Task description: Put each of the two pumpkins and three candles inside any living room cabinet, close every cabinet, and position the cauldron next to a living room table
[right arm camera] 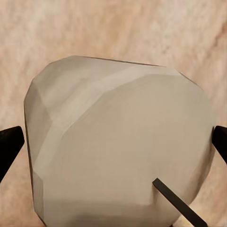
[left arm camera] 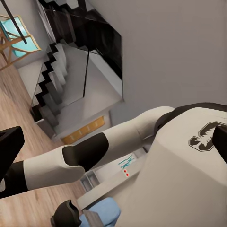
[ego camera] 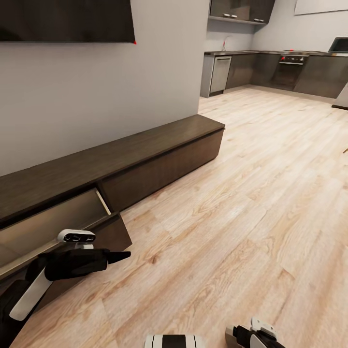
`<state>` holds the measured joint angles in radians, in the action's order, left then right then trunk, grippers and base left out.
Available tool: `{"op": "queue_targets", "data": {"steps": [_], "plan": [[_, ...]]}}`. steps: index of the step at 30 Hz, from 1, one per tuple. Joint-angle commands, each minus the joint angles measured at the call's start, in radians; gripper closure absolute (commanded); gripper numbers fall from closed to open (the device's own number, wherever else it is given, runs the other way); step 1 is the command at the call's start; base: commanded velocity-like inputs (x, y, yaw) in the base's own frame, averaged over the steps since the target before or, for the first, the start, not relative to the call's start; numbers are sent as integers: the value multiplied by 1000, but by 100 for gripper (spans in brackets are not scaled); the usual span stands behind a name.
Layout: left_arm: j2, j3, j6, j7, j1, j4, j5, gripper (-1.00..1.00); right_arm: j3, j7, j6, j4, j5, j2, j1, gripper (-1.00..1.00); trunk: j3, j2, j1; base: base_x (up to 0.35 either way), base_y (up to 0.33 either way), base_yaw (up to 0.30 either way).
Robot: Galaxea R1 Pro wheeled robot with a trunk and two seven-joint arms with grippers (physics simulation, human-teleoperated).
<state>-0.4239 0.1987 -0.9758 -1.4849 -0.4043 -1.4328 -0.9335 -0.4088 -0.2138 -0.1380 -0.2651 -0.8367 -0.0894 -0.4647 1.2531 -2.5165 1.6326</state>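
Right tool (right arm camera: 113, 142) clamped on a candle (right arm camera: 118, 146), grey-beige, held between both fingertips over the wood floor (ego camera: 241, 193). Left tool (ego camera: 121, 255) hangs by the cabinet (ego camera: 145, 159); can't tell if apart or together. Cabinet's pulled-out front (ego camera: 53, 217) lies ahead-left of the right tool, long axis along the wall. Left arm nearer; candle must cross leftward.

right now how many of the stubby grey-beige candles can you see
1. A stubby grey-beige candle sits between the right gripper's fingers, seen in the right wrist view above the pale wood floor. Others may be hidden inside the long dark brown cabinet's open drawer.
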Motion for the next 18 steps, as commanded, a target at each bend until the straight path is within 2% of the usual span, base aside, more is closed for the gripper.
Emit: {"op": "queue_targets", "data": {"steps": [1, 18], "plan": [[-1, 2, -11, -2, -1, 0, -4, -100, -8, -9, -6, -3, -5, -1, 0, 100, -3, 0, -1, 0, 0, 0], [-1, 1, -11, 2, -1, 0, -8, -100, -8, -7, -5, -8, -5, -1, 0, 100, -69, 4, -8, 0, 0, 0]]}}
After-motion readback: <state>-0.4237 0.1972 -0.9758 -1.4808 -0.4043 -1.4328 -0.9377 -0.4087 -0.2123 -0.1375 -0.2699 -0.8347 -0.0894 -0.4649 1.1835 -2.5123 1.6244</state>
